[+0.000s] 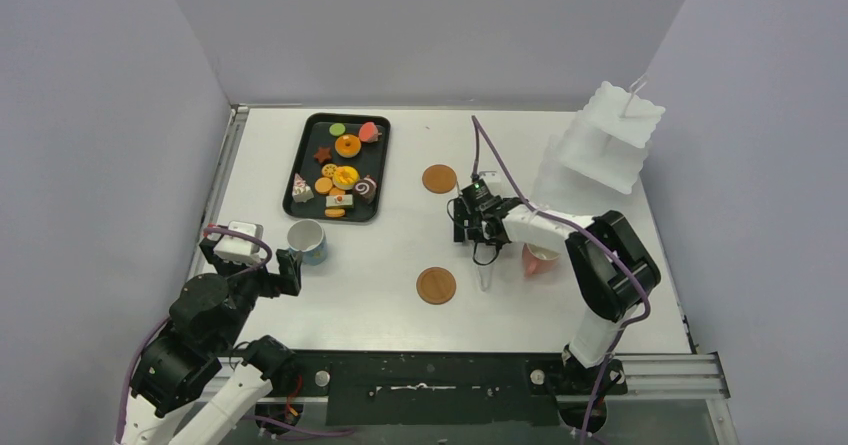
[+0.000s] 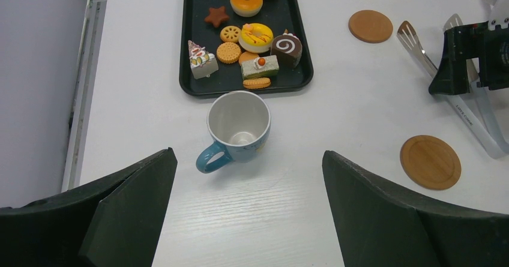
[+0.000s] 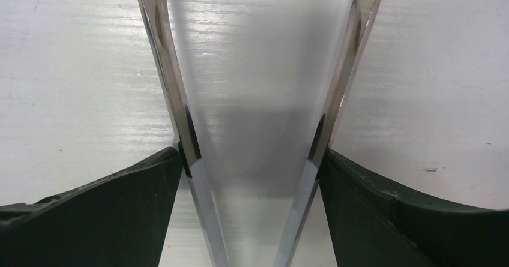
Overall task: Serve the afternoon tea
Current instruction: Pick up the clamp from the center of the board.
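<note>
White bench [image 1: 400,255] with the black tray [image 1: 316,135] up at 11 o'clock, left tool [image 2: 247,154] gaping wide and empty, right tool [image 3: 252,165] spread wide, touching both legs of the tongs [image 3: 174,99], blue cup [image 2: 239,123] at the tray's 6, pink cup [image 1: 540,258] at the right tool's 3, pastries [image 1: 347,146] all on the tray.

Light was bright, even, from overhead; shadows soft. White table [image 1: 380,255] sat near overexposure in the left wrist view, with a faint highlight inside the blue-handled mug [image 2: 239,123]. In the right wrist view, the tongs [image 3: 174,87] showed streaky glare, blurred toward 6 o'clock, with grey shadow between the arms. Tiered stand [image 1: 610,140] at 2 o'clock was washed out.
</note>
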Controlling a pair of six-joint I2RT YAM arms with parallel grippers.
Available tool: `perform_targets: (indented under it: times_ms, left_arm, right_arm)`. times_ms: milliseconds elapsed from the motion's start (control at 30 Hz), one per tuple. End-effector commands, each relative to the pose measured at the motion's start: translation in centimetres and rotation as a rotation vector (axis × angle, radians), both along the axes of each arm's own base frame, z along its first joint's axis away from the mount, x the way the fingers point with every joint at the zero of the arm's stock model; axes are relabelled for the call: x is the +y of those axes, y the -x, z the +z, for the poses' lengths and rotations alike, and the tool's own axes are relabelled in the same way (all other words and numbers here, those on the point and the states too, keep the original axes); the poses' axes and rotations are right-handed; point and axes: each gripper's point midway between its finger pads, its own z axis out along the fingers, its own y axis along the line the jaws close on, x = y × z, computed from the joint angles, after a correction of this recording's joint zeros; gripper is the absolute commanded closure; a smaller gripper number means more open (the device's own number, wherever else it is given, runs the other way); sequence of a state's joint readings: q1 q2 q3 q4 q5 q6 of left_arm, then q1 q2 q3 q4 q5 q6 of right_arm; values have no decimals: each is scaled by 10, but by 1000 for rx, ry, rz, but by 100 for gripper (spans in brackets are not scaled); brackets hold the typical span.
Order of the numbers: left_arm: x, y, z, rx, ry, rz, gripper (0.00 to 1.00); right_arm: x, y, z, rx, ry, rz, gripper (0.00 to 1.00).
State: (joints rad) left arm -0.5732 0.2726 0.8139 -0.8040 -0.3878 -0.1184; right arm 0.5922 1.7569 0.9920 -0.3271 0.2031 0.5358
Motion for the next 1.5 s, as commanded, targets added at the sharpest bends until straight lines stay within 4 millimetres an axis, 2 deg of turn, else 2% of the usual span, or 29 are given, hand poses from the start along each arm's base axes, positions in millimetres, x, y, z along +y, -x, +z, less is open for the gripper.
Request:
perform_targets:
  times_ms: [0, 100, 333, 533, 633, 867, 1133, 1467]
  left_arm:
    - [-4, -5, 15, -52, 26, -6, 9]
    - [-4, -5, 17, -57, 29, -6, 9]
    - [-4, -5, 16, -54, 29, -7, 9]
    - [-5, -7, 15, -47, 26, -6, 9]
    - [-6, -8, 15, -44, 24, -7, 9]
    - [-6, -9, 14, -37, 22, -5, 9]
    - [-5, -11, 13, -31, 15, 6, 9]
    - [-4, -13, 11, -31, 7, 10, 9]
  right_arm:
    - [-3, 24, -21, 80, 0, 27, 21]
    - [0, 26, -21, 79, -20, 36, 29]
    - [-14, 32, -25, 77, 35, 20, 24]
    - [-13, 33, -29, 79, 28, 25, 29]
    - [-12, 31, -24, 71, 33, 37, 34]
    - [-9, 31, 20, 27, 49, 55, 36]
    - [-6, 42, 97, -48, 13, 90, 39]
    - [-2, 55, 154, -88, -69, 142, 39]
